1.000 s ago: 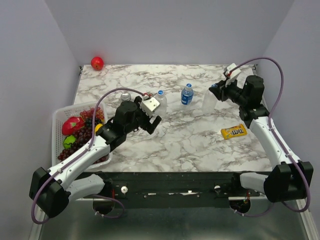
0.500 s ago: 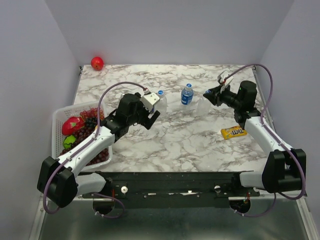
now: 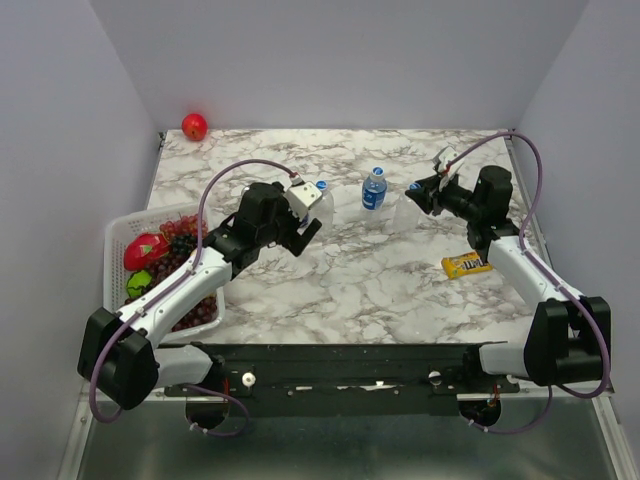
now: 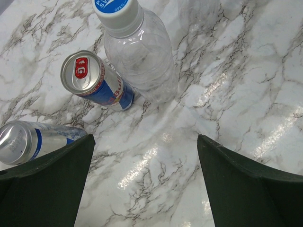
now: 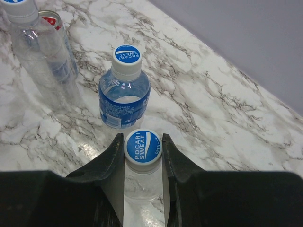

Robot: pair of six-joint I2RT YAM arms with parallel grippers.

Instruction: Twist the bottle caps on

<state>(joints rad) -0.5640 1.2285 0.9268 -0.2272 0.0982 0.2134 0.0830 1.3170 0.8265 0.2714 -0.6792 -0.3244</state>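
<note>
Marble table [image 3: 380,270]. Left fingers [image 4: 42,189] spread wide near a capped clear bottle [image 4: 142,56]. Right fingers [image 5: 110,163] pinch the blue cap [image 5: 142,146] atop a second clear bottle [image 5: 142,182]; a labelled bottle [image 5: 124,94] behind also wears its cap. Likely only final tightening remains.

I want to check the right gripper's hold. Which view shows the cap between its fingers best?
Right wrist: the cap sits centre, label readable, a finger tight against each side. The top view shows only a blue speck at the right gripper. The left wrist view misses it.
</note>
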